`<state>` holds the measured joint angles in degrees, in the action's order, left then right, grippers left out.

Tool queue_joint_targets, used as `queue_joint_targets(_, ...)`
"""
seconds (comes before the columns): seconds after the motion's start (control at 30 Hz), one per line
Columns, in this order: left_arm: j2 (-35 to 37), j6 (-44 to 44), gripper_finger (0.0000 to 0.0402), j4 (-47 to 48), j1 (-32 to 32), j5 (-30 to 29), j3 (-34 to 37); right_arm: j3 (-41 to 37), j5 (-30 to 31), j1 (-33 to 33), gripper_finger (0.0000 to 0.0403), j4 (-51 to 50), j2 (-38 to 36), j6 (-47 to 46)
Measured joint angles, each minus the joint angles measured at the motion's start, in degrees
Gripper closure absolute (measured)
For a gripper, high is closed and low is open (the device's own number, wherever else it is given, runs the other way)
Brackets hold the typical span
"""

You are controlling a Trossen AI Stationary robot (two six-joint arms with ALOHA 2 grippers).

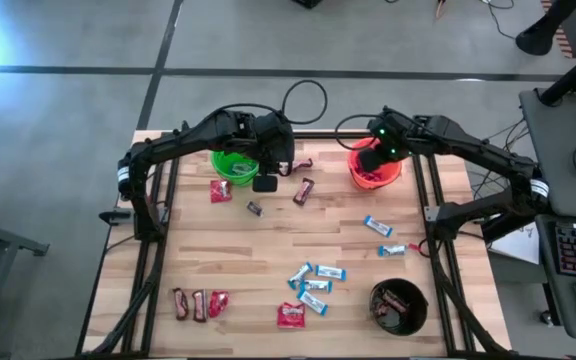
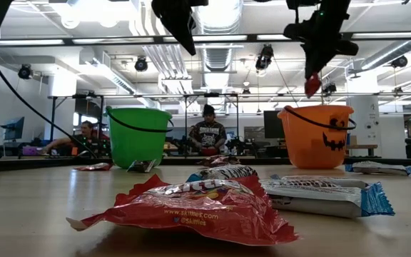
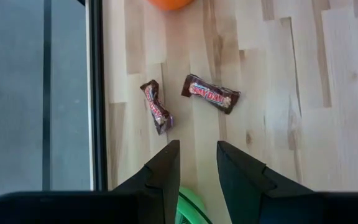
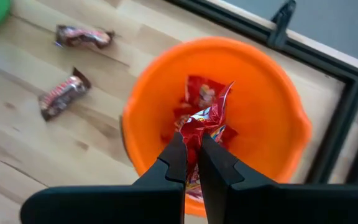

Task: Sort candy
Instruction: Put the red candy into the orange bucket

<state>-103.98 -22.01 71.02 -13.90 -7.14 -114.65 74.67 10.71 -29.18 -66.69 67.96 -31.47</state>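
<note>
My right gripper (image 4: 191,142) is shut on a red candy packet (image 4: 205,115) over the orange bucket (image 1: 378,180), which has more red packets inside. In the low view the packet (image 2: 311,86) hangs above the bucket's rim (image 2: 316,109). My left gripper (image 3: 197,148) stands open and holds nothing. It hovers by the green bucket (image 1: 230,168), above two dark brown bars (image 3: 210,93) (image 3: 156,107) lying flat on the table. Red packets (image 1: 290,315), blue-and-white bars (image 1: 313,285) and brown bars (image 1: 190,304) lie scattered on the wood. My right gripper pinches the red packet between its two fingers, which slant down from above. A crumpled end (image 4: 210,106) sticks out past the fingertips. The packet hangs lifted clear, above the orange bucket's opening and touching nothing else.
A black bucket (image 1: 398,307) with brown bars inside stands near the table's front right. Black frame rails (image 1: 153,240) (image 1: 438,250) run along both sides of the table. The low view shows a red packet (image 2: 191,207) close up, and people beyond the table.
</note>
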Motion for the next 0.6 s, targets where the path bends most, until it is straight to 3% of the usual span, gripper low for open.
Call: queue_joint_targets(0.6,0.0,0.0,0.0314,0.0,-0.5,0.0,0.0,0.0,0.1,0.0,0.039,-2.1,0.0,1.5)
